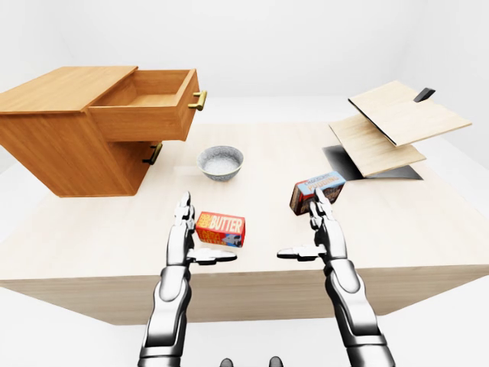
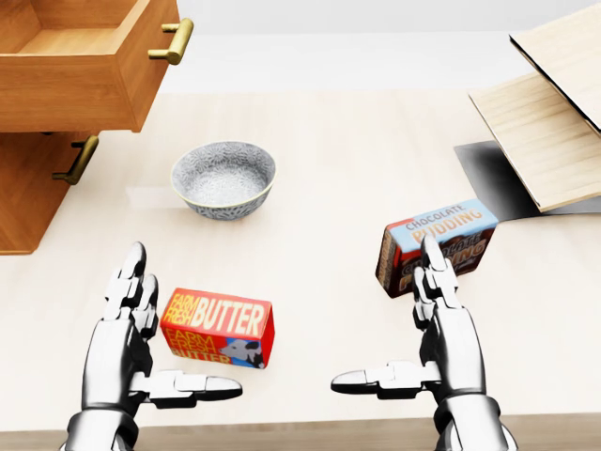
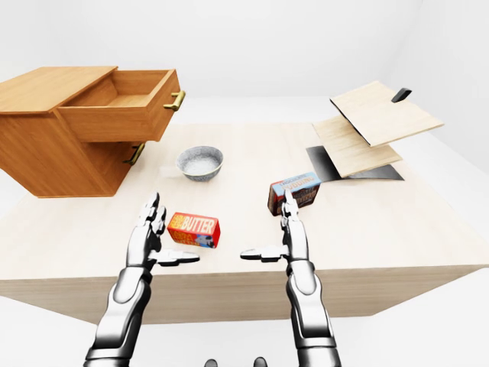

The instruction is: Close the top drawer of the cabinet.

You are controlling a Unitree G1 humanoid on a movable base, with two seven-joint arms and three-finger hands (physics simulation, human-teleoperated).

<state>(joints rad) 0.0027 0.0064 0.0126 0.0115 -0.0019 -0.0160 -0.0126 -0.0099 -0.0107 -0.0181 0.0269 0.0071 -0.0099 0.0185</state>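
Observation:
A wooden cabinet (image 1: 53,145) stands on the table at the left-eye view's upper left. Its top drawer (image 1: 149,107) is pulled far out toward the right, brass handle (image 1: 199,100) on its face. The lower drawer's handle (image 1: 153,154) shows beneath it, and that drawer looks pushed in. My left hand (image 1: 186,233) hovers open low over the table's near edge, well below and right of the cabinet. My right hand (image 1: 319,232) is open too, thumb pointing inward. Neither hand holds anything.
A butter box (image 2: 218,327) lies between my hands, just right of the left hand. A chocolate pudding box (image 2: 436,244) stands beyond the right hand. A grey bowl (image 2: 223,178) sits below the open drawer. Tilted wooden boards (image 1: 397,122) stand over a dark patch at the right.

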